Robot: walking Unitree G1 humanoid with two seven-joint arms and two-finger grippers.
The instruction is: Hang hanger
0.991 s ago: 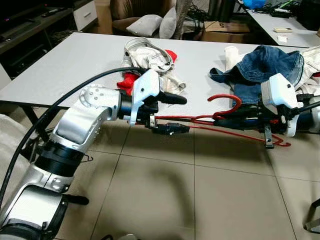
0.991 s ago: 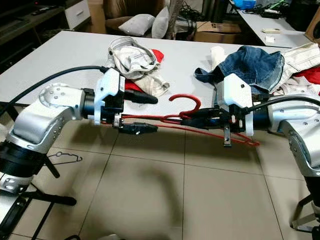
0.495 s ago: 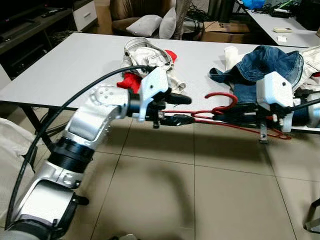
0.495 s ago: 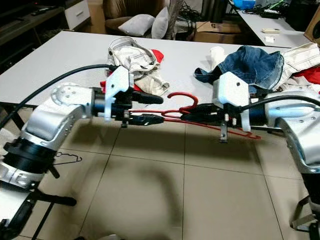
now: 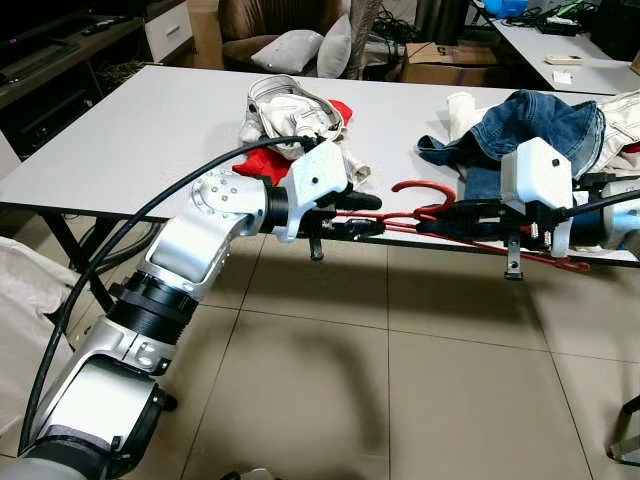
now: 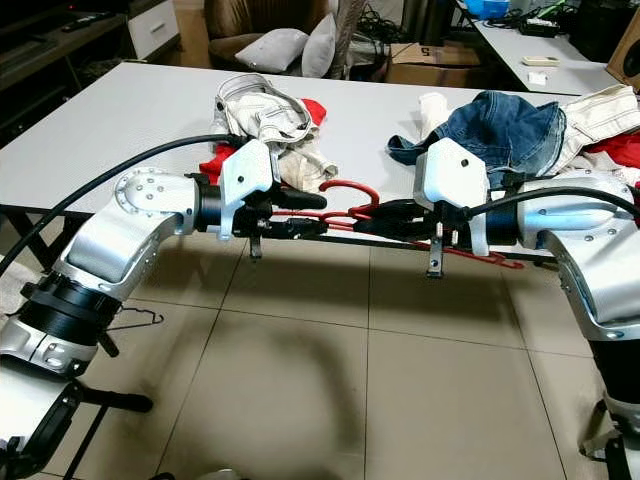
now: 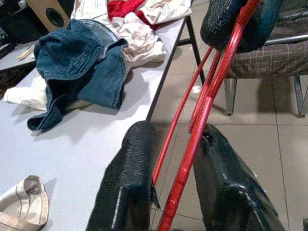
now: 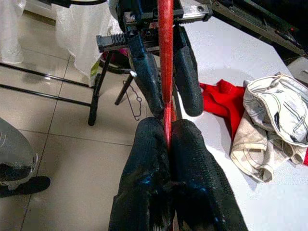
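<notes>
Right tool pinches the red hanger above the tiled floor.
</notes>
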